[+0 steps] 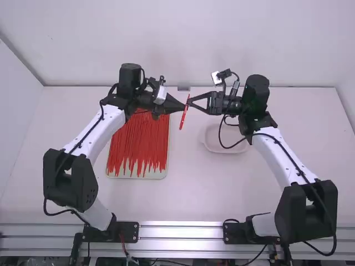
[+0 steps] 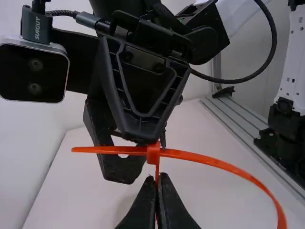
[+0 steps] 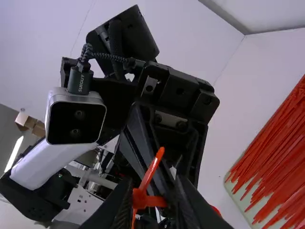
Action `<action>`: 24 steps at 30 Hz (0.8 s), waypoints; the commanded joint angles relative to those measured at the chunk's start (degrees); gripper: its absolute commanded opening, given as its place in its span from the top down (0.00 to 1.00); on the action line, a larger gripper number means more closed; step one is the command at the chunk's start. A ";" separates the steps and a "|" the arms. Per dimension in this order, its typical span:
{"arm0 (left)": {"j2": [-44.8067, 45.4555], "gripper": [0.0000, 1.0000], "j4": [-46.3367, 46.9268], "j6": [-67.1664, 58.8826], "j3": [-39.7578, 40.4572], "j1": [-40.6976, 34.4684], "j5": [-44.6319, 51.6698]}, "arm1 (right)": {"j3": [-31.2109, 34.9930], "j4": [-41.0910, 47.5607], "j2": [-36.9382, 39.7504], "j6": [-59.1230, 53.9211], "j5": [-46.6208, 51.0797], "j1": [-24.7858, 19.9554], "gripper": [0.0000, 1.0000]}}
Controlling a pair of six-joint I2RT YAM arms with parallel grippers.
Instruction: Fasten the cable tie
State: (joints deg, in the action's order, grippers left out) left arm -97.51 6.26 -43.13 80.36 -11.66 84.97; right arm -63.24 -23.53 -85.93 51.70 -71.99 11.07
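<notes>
A red cable tie (image 1: 183, 114) hangs in the air between both grippers, above the middle of the table. My left gripper (image 1: 178, 103) comes from the left and is shut on the strip just below the tie's head (image 2: 153, 152), its own fingers (image 2: 164, 200) pressed together. My right gripper (image 1: 193, 102) meets it from the right, tips almost touching. Its fingers (image 2: 143, 136) close on the thin end of the tie (image 3: 143, 196) that sticks out of the head. The rest of the strip (image 2: 228, 168) curves away in a loop.
A tray (image 1: 164, 175) with several spare red ties (image 3: 271, 176) lies on the table under the left arm. A white bowl (image 1: 222, 145) sits under the right arm. An aluminium rail (image 1: 177, 228) runs along the table's front edge.
</notes>
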 commanded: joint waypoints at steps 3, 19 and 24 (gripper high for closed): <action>0.22 0.98 0.17 -0.22 -0.28 -0.79 0.68 | 0.28 -2.19 -0.22 1.05 0.02 -0.24 0.76; 0.22 0.98 -0.28 -0.22 -0.28 -1.27 1.16 | 0.28 -2.16 -0.22 1.03 1.31 -0.22 0.78; 0.22 0.98 -0.52 -0.20 -0.28 -1.40 0.92 | 0.28 -2.03 -0.24 1.05 1.31 -0.22 1.00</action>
State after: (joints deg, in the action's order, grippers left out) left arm -97.51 6.02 -43.13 80.34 -12.45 84.36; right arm -63.24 -25.58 -85.91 52.75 -70.59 11.07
